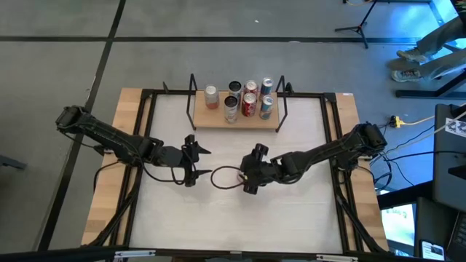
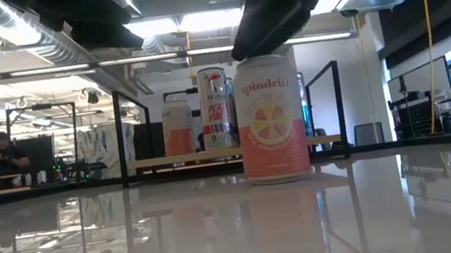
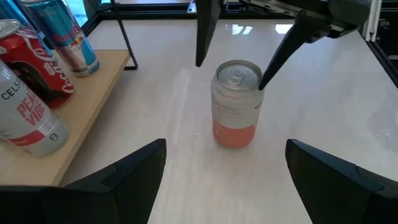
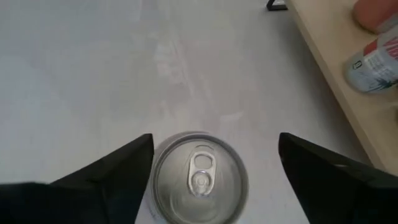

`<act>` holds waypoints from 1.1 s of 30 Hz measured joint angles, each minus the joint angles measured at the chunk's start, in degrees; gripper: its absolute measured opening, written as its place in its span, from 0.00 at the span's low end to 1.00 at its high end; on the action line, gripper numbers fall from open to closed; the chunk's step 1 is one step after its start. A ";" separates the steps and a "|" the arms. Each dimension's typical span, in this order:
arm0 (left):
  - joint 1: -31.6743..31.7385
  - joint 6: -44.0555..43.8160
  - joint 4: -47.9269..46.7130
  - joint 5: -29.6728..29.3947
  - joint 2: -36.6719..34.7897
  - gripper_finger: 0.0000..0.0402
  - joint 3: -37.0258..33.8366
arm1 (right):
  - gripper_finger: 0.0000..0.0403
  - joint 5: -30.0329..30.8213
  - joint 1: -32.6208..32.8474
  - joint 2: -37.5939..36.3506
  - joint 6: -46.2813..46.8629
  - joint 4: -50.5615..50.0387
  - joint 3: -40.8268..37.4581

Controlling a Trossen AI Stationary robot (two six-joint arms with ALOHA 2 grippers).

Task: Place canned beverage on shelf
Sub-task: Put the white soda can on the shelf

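A pink-and-white Spindrift can [image 2: 271, 119] stands upright on the white tabletop, near the middle; it also shows in the left wrist view [image 3: 236, 102] and in the high view [image 1: 226, 177]. My right gripper [image 4: 208, 174] is open, with one finger on either side of the can's top [image 4: 199, 177]. My left gripper [image 1: 193, 160] is open and empty, to the can's left, facing it. The light-wood shelf [image 1: 237, 120] with black wire ends stands at the table's far side and holds several cans. My right gripper's fingers slant down from the table's right and stand on either side of the can's top. One finger [image 3: 268, 68] is right at the rim [image 3: 256, 84]; I cannot tell whether it touches. The can stands on the table.
Several cans [image 1: 247, 98] stand close together on the right part of the shelf, and one pink can [image 1: 211, 97] stands apart toward its left. The shelf's near edge shows in the left wrist view [image 3: 81, 118]. A black frame [image 1: 145, 131] runs round the tabletop.
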 joint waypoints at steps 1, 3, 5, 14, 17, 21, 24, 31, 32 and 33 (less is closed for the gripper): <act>0.00 0.00 0.02 0.00 0.00 0.80 0.00 | 0.86 -0.48 0.00 -0.02 0.07 0.06 0.00; 0.00 -0.04 0.12 0.00 0.00 0.80 0.00 | 0.87 -1.95 0.00 -0.02 0.06 0.14 0.02; 0.00 -0.06 0.11 0.00 0.00 0.80 0.00 | 0.88 -3.62 0.00 -0.02 0.09 0.26 0.02; 0.00 -0.14 0.37 -0.06 0.59 0.80 0.02 | 0.87 -7.14 0.02 -1.63 -2.84 1.08 0.07; 0.01 0.00 1.21 0.00 2.01 0.80 0.01 | 0.87 -7.42 0.60 -4.18 -2.54 -0.43 0.07; 0.80 2.83 6.74 1.69 5.36 0.80 0.02 | 0.87 -4.30 3.00 -7.72 -2.16 -4.06 0.14; 2.13 4.08 11.85 6.78 7.99 0.80 0.02 | 0.87 -0.36 5.54 -9.28 -1.46 -7.85 0.15; 6.89 4.16 15.26 13.94 15.24 0.80 2.97 | 0.87 5.76 10.80 -9.53 3.65 -15.31 0.15; 7.53 4.41 15.29 15.25 16.40 0.80 3.62 | 0.87 5.31 11.54 -9.53 5.46 -16.22 0.15; 8.11 4.82 15.13 16.66 17.52 0.80 4.26 | 0.87 4.90 12.39 -9.53 7.09 -17.20 0.15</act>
